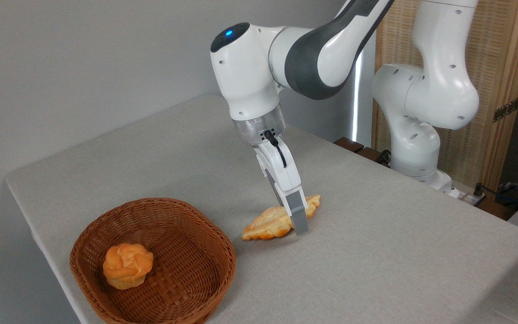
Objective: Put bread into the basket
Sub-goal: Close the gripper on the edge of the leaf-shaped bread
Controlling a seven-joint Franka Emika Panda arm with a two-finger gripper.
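The basket (153, 263) is sitting on the table (376, 252) at the front left, with a bun (127, 265) lying inside it toward its left side; the bread (277, 219) is lying on the table just right of the basket and slightly behind it. The gripper (298, 221) is reaching down over the bread's right part; its near finger is standing in front of the loaf.
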